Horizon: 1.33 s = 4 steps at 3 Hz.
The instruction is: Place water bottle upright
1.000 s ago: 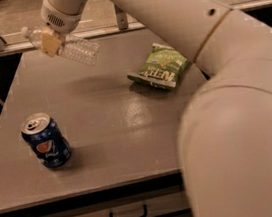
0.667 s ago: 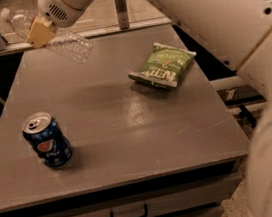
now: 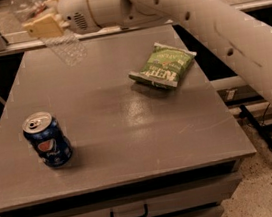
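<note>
Clamping the water bottle (image 3: 68, 48) (apparently tilted), gripper (image 3: 45, 25) above table's (image 3: 130, 136) far corner

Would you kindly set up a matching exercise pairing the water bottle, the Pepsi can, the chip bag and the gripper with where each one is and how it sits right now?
Things:
1. water bottle
2. Pepsi can
3. chip bag
4. gripper

Places and states:
A. lying flat on the far right part of the table
B. at the top left of the view, shut on the bottle
C. tilted, held in the air over the far left corner
D. standing upright near the front left

Pairs: 1-C, 2-D, 3-A, 4-B
</note>
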Available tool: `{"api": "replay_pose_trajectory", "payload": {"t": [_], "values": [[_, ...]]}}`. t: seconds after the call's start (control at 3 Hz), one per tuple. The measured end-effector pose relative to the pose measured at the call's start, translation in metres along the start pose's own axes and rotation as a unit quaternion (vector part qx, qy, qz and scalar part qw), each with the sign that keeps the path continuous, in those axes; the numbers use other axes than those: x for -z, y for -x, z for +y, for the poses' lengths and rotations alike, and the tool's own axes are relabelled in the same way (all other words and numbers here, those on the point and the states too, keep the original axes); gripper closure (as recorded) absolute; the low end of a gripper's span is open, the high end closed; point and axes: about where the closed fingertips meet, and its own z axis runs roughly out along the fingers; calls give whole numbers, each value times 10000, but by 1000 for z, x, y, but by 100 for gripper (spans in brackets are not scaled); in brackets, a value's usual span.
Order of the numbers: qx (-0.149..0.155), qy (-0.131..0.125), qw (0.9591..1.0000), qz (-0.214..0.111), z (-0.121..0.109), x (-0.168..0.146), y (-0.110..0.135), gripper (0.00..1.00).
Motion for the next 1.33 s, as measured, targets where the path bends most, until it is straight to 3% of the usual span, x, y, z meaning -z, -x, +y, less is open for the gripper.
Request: {"api": "replay_pose_trajectory", "payload": {"t": [0.33,0.67,1.33], "values": [[-300,-312,9947,-938,-16,31,-2,100],[-347,-345,9891,-1392,-8,41,1,100],[-312,-308,9887,-1434,-4,39,6,100]]}}
